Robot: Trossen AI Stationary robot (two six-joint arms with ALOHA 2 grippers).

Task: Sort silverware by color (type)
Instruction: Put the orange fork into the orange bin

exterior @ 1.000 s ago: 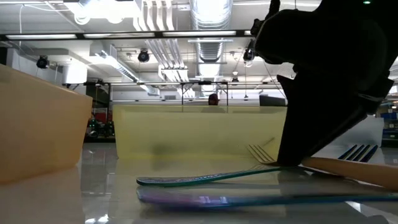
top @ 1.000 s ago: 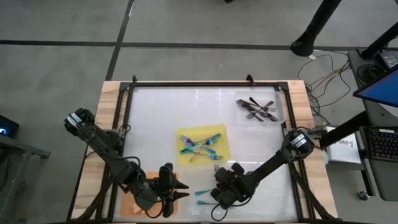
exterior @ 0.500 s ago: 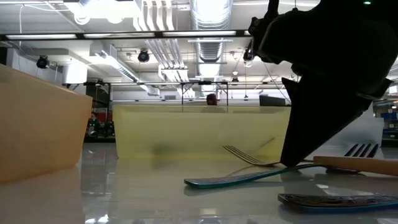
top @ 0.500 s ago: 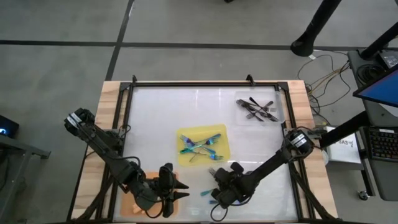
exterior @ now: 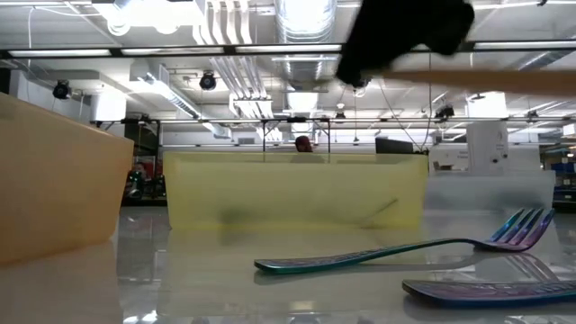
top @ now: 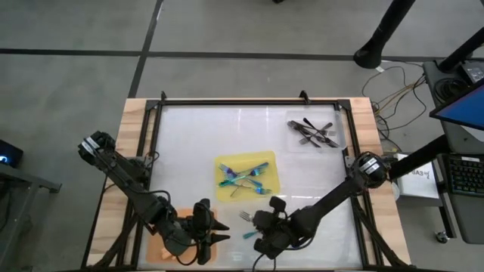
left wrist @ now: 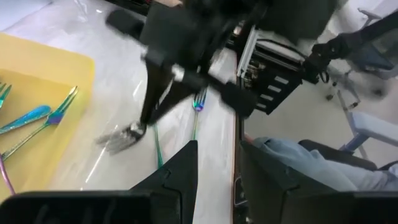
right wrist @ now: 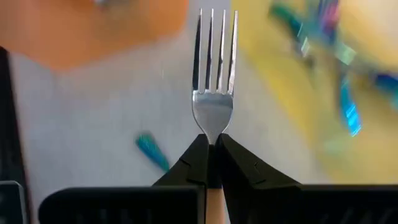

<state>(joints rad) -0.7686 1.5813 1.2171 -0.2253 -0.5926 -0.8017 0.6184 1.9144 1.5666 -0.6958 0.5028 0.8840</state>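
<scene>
My right gripper (top: 255, 221) hovers near the table's near edge, shut on an orange-handled fork with a silver head (right wrist: 214, 102). Beneath it, two iridescent teal forks (exterior: 387, 255) (exterior: 490, 290) lie flat on the table; one shows in the high view (top: 249, 235). More teal forks (top: 243, 178) lie crossed in the yellow bin (top: 268, 187). Dark forks (top: 311, 134) rest in a clear tray at the far right. My left gripper (top: 218, 232) waits part open beside the orange bin (top: 160, 249), pointing at the right gripper (left wrist: 158, 93). My right gripper pinches the orange-handled fork at its neck (right wrist: 213, 142), just below the silver head, between both fingertips (right wrist: 198, 158). The fingers lie along the fork, with its tines pointing ahead of them toward the left. The fork is lifted clear of the table, about level.
The orange bin (right wrist: 93, 25) lies left of the held fork and the yellow bin (right wrist: 354, 37) beyond it. A black frame runs round the white table top (top: 197, 143). A person's leg in jeans (left wrist: 292, 162) shows beyond the near edge.
My right gripper has risen from the table and shifted a little toward the left edge, taking the orange-handled fork up with it; the fork is now lifted clear. One teal fork on the table slid sideways as the gripper left.
</scene>
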